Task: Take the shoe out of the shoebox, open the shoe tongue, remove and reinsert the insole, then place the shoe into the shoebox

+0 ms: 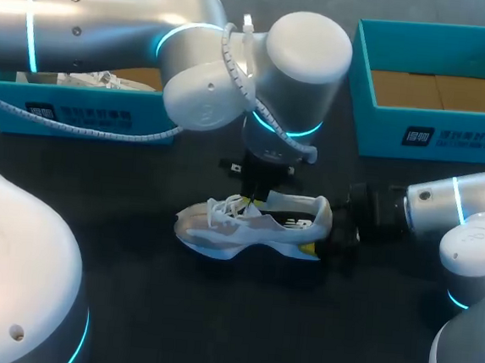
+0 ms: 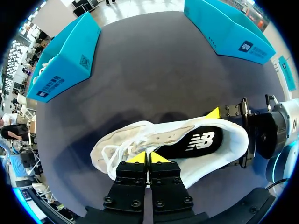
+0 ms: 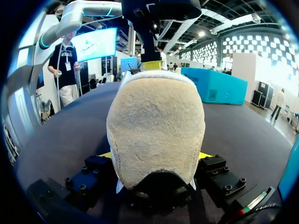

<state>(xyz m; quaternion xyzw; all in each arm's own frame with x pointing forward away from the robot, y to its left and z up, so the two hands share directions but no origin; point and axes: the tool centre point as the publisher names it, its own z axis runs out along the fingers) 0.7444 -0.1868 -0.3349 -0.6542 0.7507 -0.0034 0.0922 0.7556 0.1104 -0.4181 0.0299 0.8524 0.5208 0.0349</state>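
- The left end effector [image 2: 149, 157] is held over the shoe [image 1: 251, 225], its yellow tips drawn together at the near rim of the opening, by the laces [image 1: 228, 206]; whether anything is pinched between them cannot be told.
- The right end effector [image 3: 156, 156] is clamped on the shoe's heel, one finger on each side.
- The shoe is upright on the desk [image 1: 214, 315], its black insole [image 2: 196, 142] seen inside.
- The right shoebox [image 1: 433, 134] is set well behind, its brown cardboard floor exposed.
- The left shoebox [image 1: 78, 116] is partly blocked by the left arm [image 1: 218, 69]; something white [image 1: 86, 79] is seen inside.
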